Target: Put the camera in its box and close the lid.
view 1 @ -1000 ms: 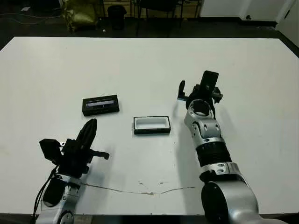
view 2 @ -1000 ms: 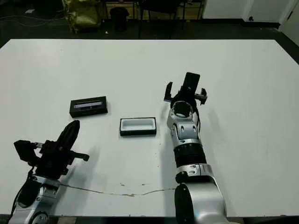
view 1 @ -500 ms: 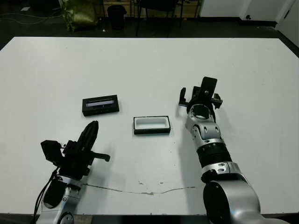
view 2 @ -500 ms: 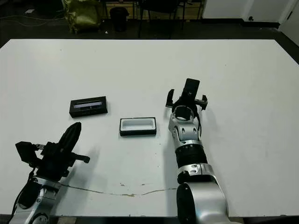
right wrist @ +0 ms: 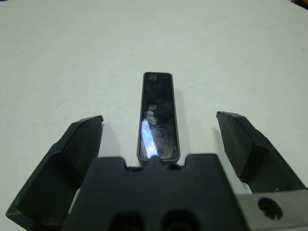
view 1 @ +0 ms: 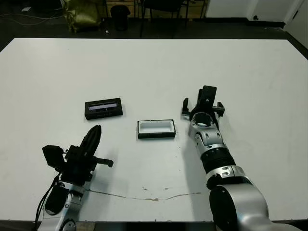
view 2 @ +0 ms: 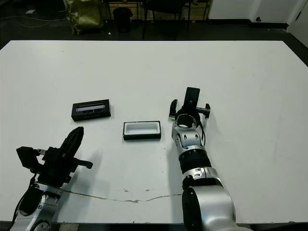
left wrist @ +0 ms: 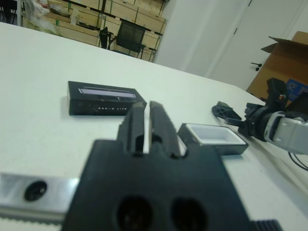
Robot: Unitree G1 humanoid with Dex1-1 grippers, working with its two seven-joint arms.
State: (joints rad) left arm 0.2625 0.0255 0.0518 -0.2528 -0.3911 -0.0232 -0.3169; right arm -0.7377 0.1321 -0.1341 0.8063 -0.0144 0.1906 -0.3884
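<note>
Our right gripper (right wrist: 159,132), fingers spread, straddles the camera (right wrist: 157,115) without touching; our left gripper (left wrist: 147,122) is pressed together.

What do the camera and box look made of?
Camera: looks like hard black plastic or metal with a glossy glass-like face; it shows a bluish reflection. Box: probably matte black card or plastic, lined with a white insert, foam or plastic; can't tell which.
</note>
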